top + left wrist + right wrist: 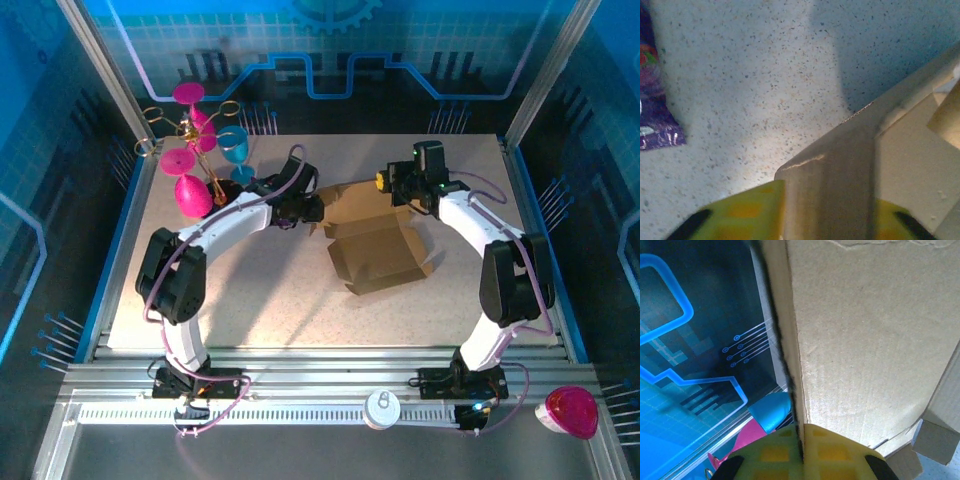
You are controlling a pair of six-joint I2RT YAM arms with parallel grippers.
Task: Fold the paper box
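Station status as I read it from the remote console.

1. Task item. The paper box [385, 255] lies partly opened on the bench [250, 300], right of centre in the top view. Its tray faces up and its far flaps are raised between the two arms. The cardboard is plain brown on every face I can see.

2. Left hand [305, 210]. It sits at the box's upper left corner in the top view. In the left wrist view the left hand [830, 220] has a cardboard flap of the paper box [910, 165] running down between its yellow pads [740, 212]. The pads are still apart and closing, so I read this as not yet a pinch on the flap. The speckled bench [765, 75] fills the upper part of that frame.

3. Right hand [385, 185]. It is at the box's far edge, above centre in the top view. In the right wrist view the right hand [801, 450] has its pads pressed together on the edge of an upright panel of the paper box [865, 340], at the bottom centre of the frame.

4. Print and labels. A purple snack packet [655, 110] lies at the left edge of the left wrist frame, apart from the flap. It carries a red and green patch. Its print is too blurred to read.

5. Surroundings. A gold rack with pink glasses [195, 150] and a blue cup [235, 145] stands at the upper left of the bench. The blue cup [771, 412] shows again at the lower left of the right wrist frame. The back wall [330, 60] bears a light blue circuit-line graphic.
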